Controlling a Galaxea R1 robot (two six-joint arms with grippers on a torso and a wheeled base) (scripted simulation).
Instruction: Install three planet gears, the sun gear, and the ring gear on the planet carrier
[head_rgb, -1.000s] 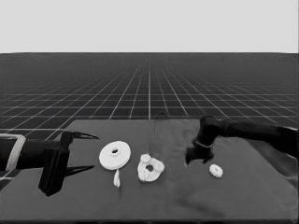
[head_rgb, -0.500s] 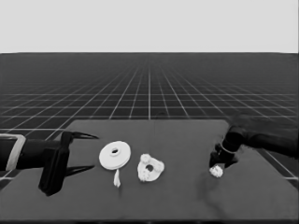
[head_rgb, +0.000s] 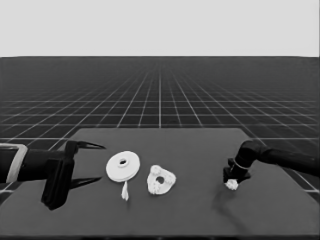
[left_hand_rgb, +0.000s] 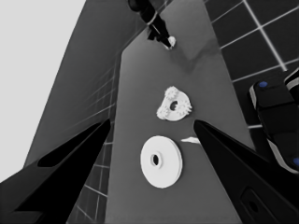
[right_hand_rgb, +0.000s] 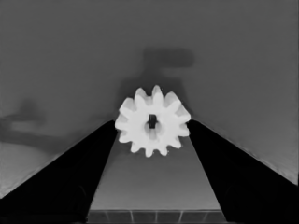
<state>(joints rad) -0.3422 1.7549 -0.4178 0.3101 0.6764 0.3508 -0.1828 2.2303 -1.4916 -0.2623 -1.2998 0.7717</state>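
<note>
A dark table (head_rgb: 200, 150) is lying across a floor of pale grid lines (head_rgb: 160, 100) that are running off to the horizon under a blank band. Near the table's right end the right gripper (right_hand_rgb: 153, 125) is pressing its fingertips against both sides of a small toothed gear (right_hand_rgb: 153, 122), gripping it low over the surface. The left gripper (left_hand_rgb: 152, 122) is waiting wide open at the left end, holding nothing. Near the middle the larger round part (head_rgb: 123, 166) is lying beside the smaller round part (head_rgb: 160, 180), which is carrying gears, with a thin white piece (head_rgb: 125, 191) close by.
</note>
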